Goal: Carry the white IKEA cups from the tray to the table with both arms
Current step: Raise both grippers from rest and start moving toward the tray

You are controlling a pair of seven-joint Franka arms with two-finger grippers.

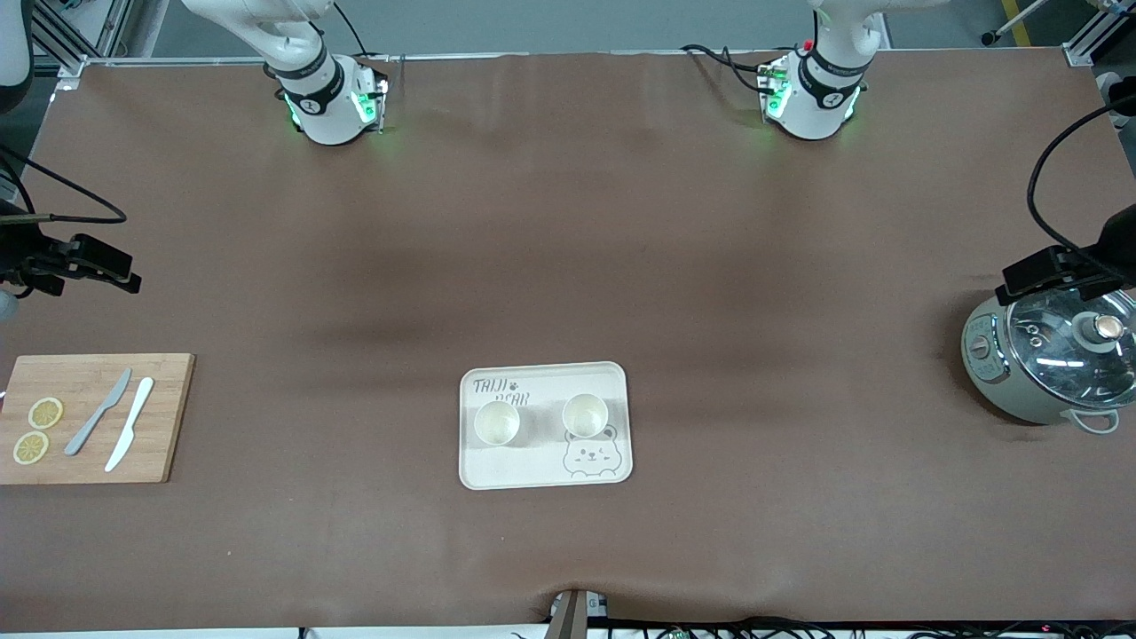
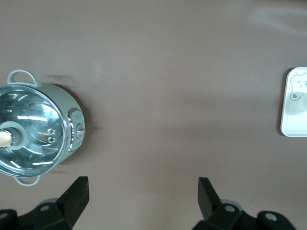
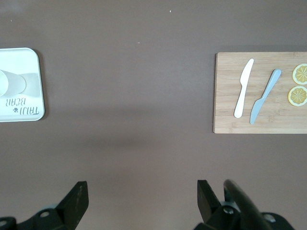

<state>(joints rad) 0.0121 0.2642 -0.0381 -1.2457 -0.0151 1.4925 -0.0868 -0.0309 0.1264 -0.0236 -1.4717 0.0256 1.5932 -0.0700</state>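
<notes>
White IKEA cups [image 1: 497, 422] are being left close together on the tray [image 1: 544, 473]; no collisions are being risked between the wide-fingered left gripper [image 2: 143, 191] and right gripper [image 3: 142, 194].

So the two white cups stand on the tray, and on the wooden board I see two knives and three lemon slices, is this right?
Not quite. The wooden board holds two lemon slices, not three; the front view and the right wrist view both show it. The rest is right: two white cups stand on the tray, and two knives lie on the board.
</notes>
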